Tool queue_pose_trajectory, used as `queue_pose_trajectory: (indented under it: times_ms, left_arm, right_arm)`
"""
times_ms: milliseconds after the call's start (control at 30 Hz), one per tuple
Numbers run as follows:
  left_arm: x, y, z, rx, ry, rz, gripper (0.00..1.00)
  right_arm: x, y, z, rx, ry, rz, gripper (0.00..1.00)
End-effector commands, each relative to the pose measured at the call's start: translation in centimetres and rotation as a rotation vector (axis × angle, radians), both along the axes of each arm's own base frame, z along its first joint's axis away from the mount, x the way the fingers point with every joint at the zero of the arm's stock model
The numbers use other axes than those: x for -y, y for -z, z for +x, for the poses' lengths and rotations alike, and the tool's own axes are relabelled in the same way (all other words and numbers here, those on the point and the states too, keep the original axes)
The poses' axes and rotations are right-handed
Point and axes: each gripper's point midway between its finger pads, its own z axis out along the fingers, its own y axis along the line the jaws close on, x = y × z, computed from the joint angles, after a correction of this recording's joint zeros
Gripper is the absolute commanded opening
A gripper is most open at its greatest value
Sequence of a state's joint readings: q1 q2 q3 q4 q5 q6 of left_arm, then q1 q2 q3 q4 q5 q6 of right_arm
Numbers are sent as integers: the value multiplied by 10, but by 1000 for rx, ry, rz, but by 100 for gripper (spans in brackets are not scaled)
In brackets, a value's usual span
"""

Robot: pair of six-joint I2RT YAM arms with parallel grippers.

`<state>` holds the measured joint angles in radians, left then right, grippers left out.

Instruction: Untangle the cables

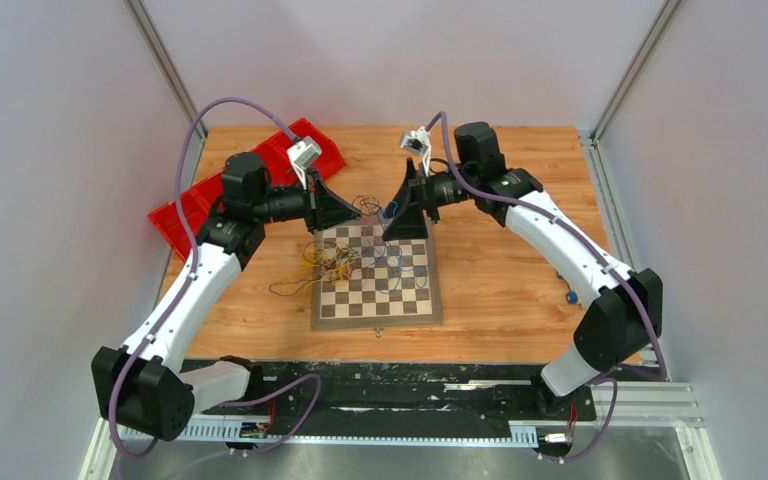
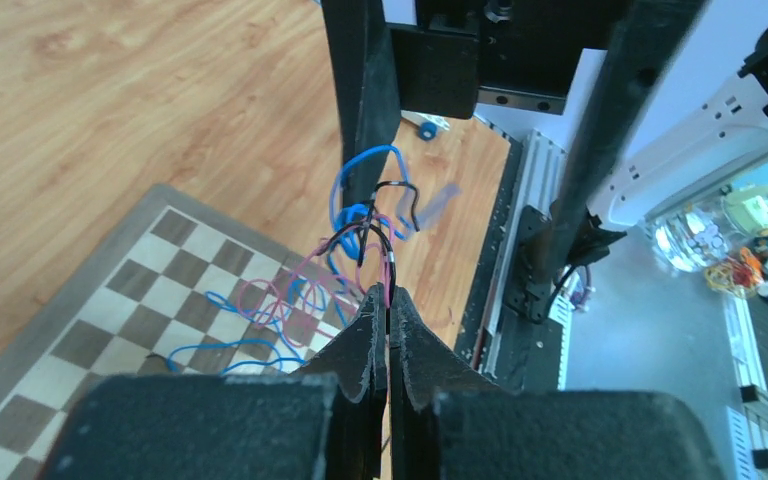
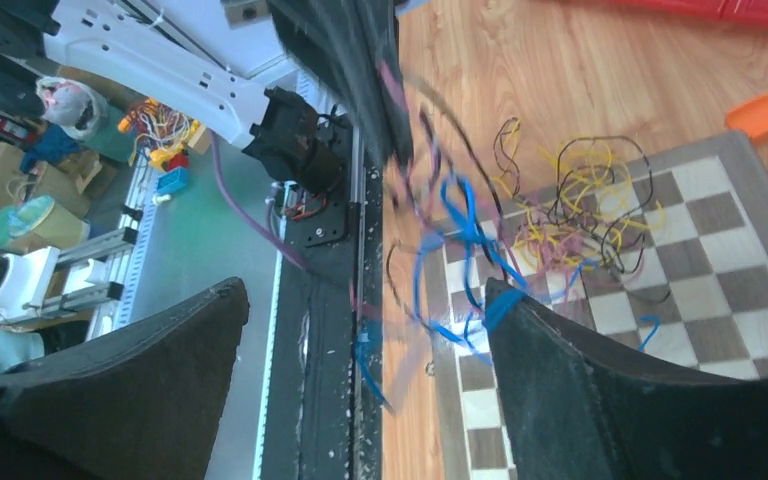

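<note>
A brown-and-cream wooden chessboard is seen lying in the middle of a light wooden table. A long red plastic bin is set at the table's far left edge. The thin flexible cables, in yellow, black, blue and pink-purple, are heaped in a loose tangle on the far half of the board. The yellow strands are massed at the left and spill off the board's left edge onto the wood, while the blue ones are spread further right.

The left gripper is held above the far left corner of the board. In its wrist view the left gripper is shown pressed shut, with a pink and a black strand of the cables pinched at the fingertips. From there a raised bundle of blue, black and pink wire is drawn up off the chessboard.

The right gripper is held just right of the left one, above the far edge of the board. In its wrist view the right gripper is spread wide, with nothing clamped. Blurred blue and purple strands of the cables are seen hanging in the gap, and one blue strand is seen at the tip of the finger on the right of that view. The yellow and black tangle is seen beyond, on the chessboard.
</note>
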<state>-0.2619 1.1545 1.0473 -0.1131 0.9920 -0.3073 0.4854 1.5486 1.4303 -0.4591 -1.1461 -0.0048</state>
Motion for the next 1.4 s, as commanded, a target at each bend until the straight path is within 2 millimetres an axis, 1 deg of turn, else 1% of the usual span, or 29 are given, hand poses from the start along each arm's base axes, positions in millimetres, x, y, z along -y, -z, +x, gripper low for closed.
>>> queue_pose_trajectory:
  times_ms: [0, 67, 100, 133, 167, 233, 267, 300, 333, 433, 500, 533, 633, 667, 767, 833, 867, 933, 1000, 1067, 1100, 1133, 1167, 1200, 1233, 1267, 1300, 1333, 1367]
  left_arm:
    - [17, -16, 2, 30, 24, -26, 0]
    - [17, -23, 1, 23, 24, -31, 0]
    - [15, -24, -1, 11, 24, -29, 0]
    - [7, -30, 1, 21, 3, -33, 0]
    - [2, -31, 0, 12, -3, -36, 0]
    - [-19, -37, 5, 21, -50, -39, 0]
    - [-33, -39, 9, 23, -90, -34, 0]
    - [-40, -39, 10, 41, -97, -20, 0]
    - [-52, -38, 12, 26, -134, -5, 0]
    - [-72, -38, 15, 48, -177, 22, 0]
    - [-90, -39, 23, 53, -235, 30, 0]
    - [-95, -38, 25, 50, -252, 34, 0]
    - [-115, -34, 39, 55, -320, 55, 0]
    - [-120, -31, 43, 51, -341, 67, 0]
    - [-136, -26, 55, 57, -401, 89, 0]
    - [-148, -28, 62, 47, -436, 81, 0]
    - [-151, -27, 63, 47, -436, 81, 0]
    - [-155, -20, 63, 52, -417, 105, 0]
    - [-149, -6, 58, 19, -374, 116, 0]
    - [-138, 13, 53, -7, -327, 143, 0]
    - [-126, 26, 47, -35, -288, 159, 0]
    - [-125, 36, 49, -20, -290, 201, 0]
    - [-117, 47, 48, -30, -278, 240, 14]
    - [-110, 51, 46, -4, -252, 266, 27]
    - [-110, 51, 48, 14, -259, 284, 55]
    - [-107, 45, 48, 37, -256, 281, 66]
    - [-103, 36, 50, 69, -252, 264, 81]
    - [-97, 21, 49, 130, -238, 249, 87]
    - [-93, 13, 46, 169, -215, 238, 93]
  right_arm:
    - [-23, -3, 24, 26, 70, -15, 69]
    - [-17, 12, 39, 28, 139, -61, 21]
    - [-9, 19, 45, 31, 174, -85, 4]
    - [1, 27, 50, 32, 208, -107, 0]
    - [13, 34, 56, 56, 240, -129, 0]
    - [42, 49, 65, 76, 305, -166, 0]
    - [58, 56, 70, 81, 346, -186, 0]
    - [73, 62, 73, 85, 380, -205, 0]
    - [88, 68, 77, 90, 414, -223, 0]
    - [129, 82, 89, 120, 513, -297, 0]
    - [152, 85, 96, 132, 563, -332, 0]
    - [162, 84, 99, 135, 583, -343, 0]
    - [191, 80, 107, 135, 635, -352, 0]
    - [196, 79, 108, 136, 642, -358, 0]
    - [225, 76, 118, 177, 710, -406, 0]
    - [250, 79, 124, 196, 764, -446, 0]
    - [262, 78, 126, 190, 782, -445, 0]
    - [275, 73, 127, 169, 793, -416, 0]
    - [270, 66, 124, 141, 761, -364, 0]
    - [256, 53, 119, 121, 707, -281, 0]
    - [248, 43, 116, 107, 678, -226, 0]
    - [239, 34, 114, 86, 649, -177, 0]
    - [229, 23, 110, 69, 611, -125, 0]
    - [221, 13, 107, 59, 581, -90, 0]
    - [212, 3, 104, 46, 553, -58, 0]
    - [203, -8, 100, 45, 519, -30, 0]
    - [192, -18, 95, 47, 481, -2, 0]
    - [181, -27, 88, 40, 439, 25, 0]
    - [165, -34, 80, 37, 378, 50, 0]
